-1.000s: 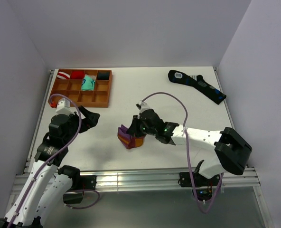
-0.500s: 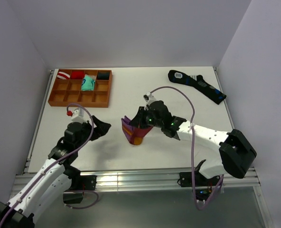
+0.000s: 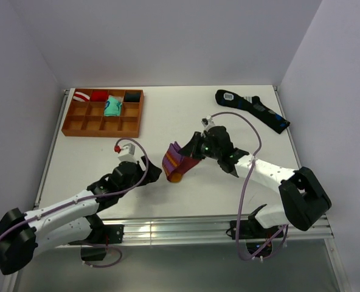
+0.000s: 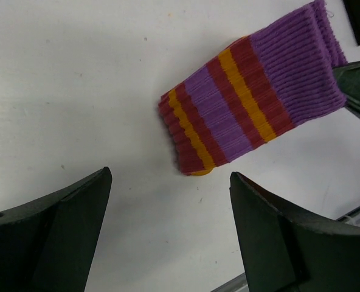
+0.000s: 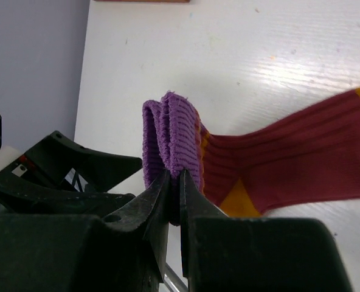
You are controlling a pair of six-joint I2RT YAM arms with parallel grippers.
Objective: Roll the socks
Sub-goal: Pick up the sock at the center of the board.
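The socks (image 3: 175, 163) are a maroon knit piece with a purple cuff and thin orange stripes, near the table's middle front. My right gripper (image 3: 190, 152) is shut on the purple cuff (image 5: 171, 128) and holds it raised, so the striped part hangs down toward the table. The maroon leg and an orange patch (image 5: 289, 164) trail behind the cuff. In the left wrist view the striped end (image 4: 241, 103) lies just ahead of my left gripper (image 4: 171, 182). My left gripper (image 3: 153, 173) is open, low over the table and just left of the sock, with nothing between its fingers.
A wooden compartment tray (image 3: 132, 125) at the far left holds small rolled sock bundles (image 3: 112, 106) in its back row. A long black sock with blue marks (image 3: 253, 109) lies at the far right. The metal rail (image 3: 180, 228) runs along the front table edge.
My left arm has swung from the left side toward the middle, ending beside the sock. My right gripper has carried the cuff up and a little to the right.
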